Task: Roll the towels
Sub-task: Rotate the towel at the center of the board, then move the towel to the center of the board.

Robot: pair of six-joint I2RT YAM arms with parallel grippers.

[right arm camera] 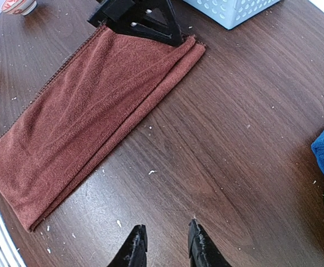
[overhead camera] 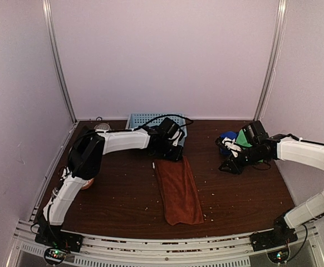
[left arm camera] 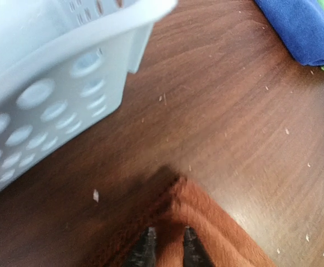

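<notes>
Bathing the walls [overhead camera: 162, 55] in soft, even, pinkish light, leaving the table [overhead camera: 123, 194] dim and dark, blurring the near basket [left arm camera: 45, 83] and the towel [left arm camera: 217, 233] edge in the left wrist view, rendering the right wrist view sharp, gleaming faintly off that table.

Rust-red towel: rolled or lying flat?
Flat, not rolled. The rust-red towel lies as a long strip folded lengthwise, its layered edge showing in the right wrist view; no coil visible.
</notes>
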